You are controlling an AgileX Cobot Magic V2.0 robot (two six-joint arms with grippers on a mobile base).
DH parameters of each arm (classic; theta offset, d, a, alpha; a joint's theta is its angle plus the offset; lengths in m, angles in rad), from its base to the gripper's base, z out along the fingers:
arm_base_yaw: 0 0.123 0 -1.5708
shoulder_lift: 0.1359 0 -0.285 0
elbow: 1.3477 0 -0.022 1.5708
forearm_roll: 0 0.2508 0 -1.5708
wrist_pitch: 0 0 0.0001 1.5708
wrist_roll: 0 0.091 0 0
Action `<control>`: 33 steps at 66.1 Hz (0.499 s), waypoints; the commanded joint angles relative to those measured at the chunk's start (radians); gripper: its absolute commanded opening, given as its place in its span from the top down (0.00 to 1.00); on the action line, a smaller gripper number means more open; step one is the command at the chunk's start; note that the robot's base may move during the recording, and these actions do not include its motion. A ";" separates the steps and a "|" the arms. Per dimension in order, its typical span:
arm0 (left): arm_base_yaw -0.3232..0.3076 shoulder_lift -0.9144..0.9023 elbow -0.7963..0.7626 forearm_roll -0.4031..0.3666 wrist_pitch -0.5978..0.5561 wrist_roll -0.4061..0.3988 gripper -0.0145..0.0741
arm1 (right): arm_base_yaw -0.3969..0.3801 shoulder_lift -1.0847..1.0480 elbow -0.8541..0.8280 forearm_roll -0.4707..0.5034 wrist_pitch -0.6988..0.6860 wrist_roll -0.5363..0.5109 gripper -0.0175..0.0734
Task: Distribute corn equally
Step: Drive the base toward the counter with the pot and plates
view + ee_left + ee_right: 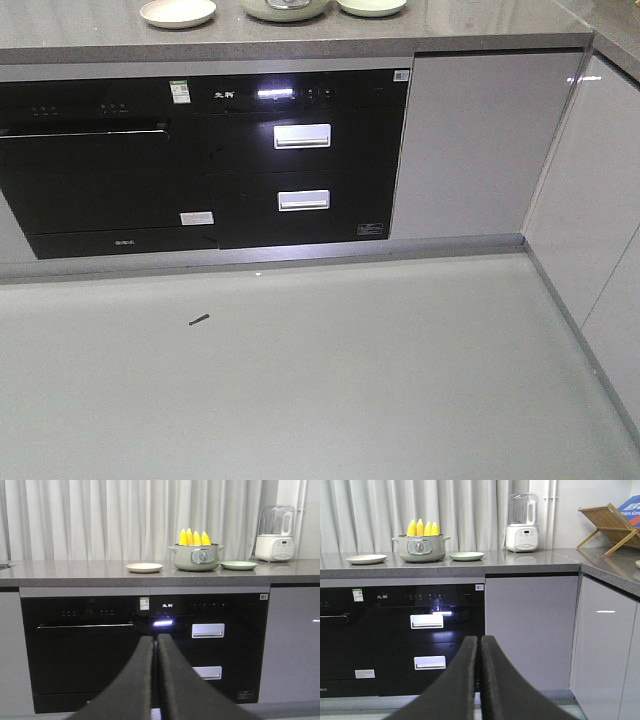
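Observation:
Several yellow corn cobs (pixel 194 538) stand upright in a grey-green pot (pixel 195 557) on the worktop; the right wrist view shows the same corn (pixel 423 528) and pot (pixel 421 548). A cream plate (pixel 144 567) lies left of the pot and a pale green plate (pixel 238 565) right of it. My left gripper (pixel 155 639) is shut and empty, low in front of the black oven, far from the pot. My right gripper (pixel 479 639) is likewise shut on nothing, below counter height. In the front view most of both plates and the pot base (pixel 286 10) show.
Black built-in appliances with drawer handles (pixel 302 135) fill the cabinet front under the grey worktop (pixel 520 557). A white blender (pixel 522 524) stands to the right of the plates and a wooden rack (pixel 609 526) on the side counter. A small dark object (pixel 198 320) lies on the floor.

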 commanded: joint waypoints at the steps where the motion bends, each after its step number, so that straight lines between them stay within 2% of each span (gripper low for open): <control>1: -0.004 -0.016 0.013 -0.009 -0.076 -0.009 0.84 | 0.001 -0.001 0.010 0.001 -0.080 -0.006 0.81; 33: -0.004 -0.016 0.013 -0.009 -0.076 -0.009 0.84 | 0.001 -0.001 0.010 0.001 -0.080 -0.006 0.81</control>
